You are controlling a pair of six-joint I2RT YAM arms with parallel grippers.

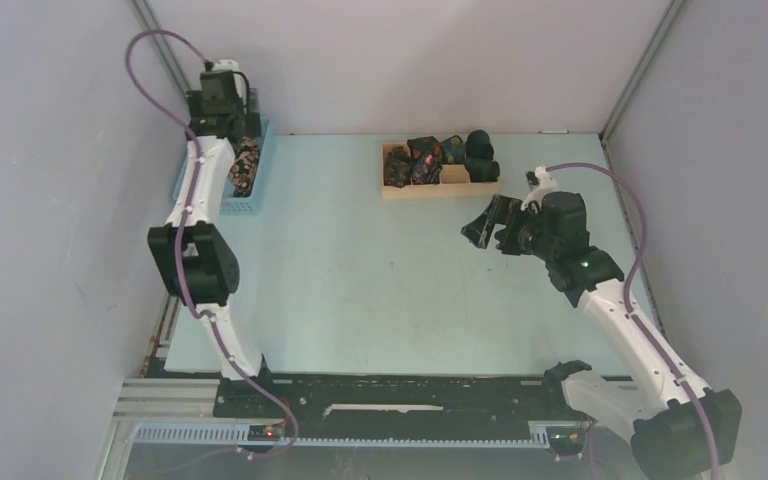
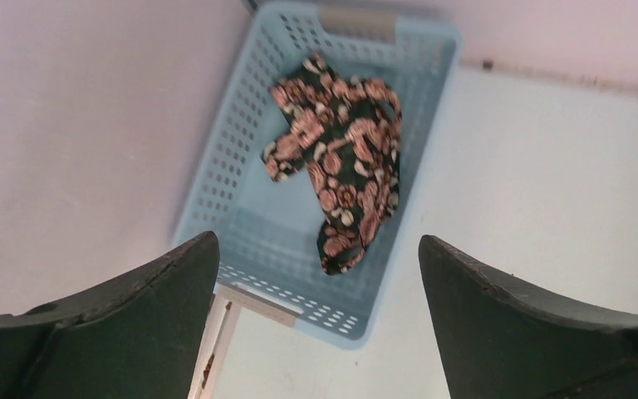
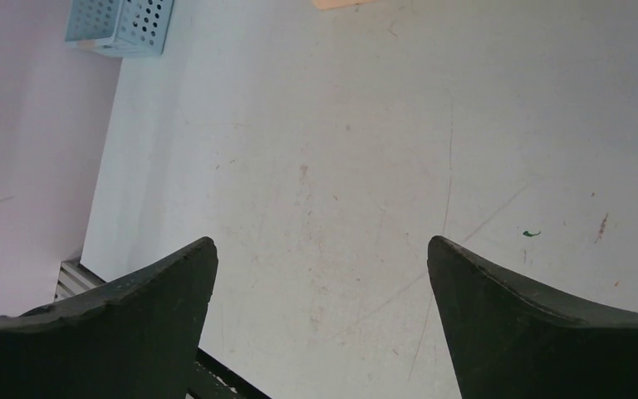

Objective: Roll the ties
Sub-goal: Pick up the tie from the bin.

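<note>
The left hand is hovering, spread wide, above the blue basket at the table's far-left corner, where the paisley tie is lying crumpled. The right hand is hanging equally spread over the open table, right of the middle. Rolled ties are sitting in a wooden tray at the far edge. The paisley tie is looking light, limp, probably slippery; pinching its near end seems best.

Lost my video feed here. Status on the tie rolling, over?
Left gripper open, empty, above blue basket. Right gripper open, empty, over table. Paisley tie loose in basket; rolled ties in wooden tray. Nothing blocking.
</note>
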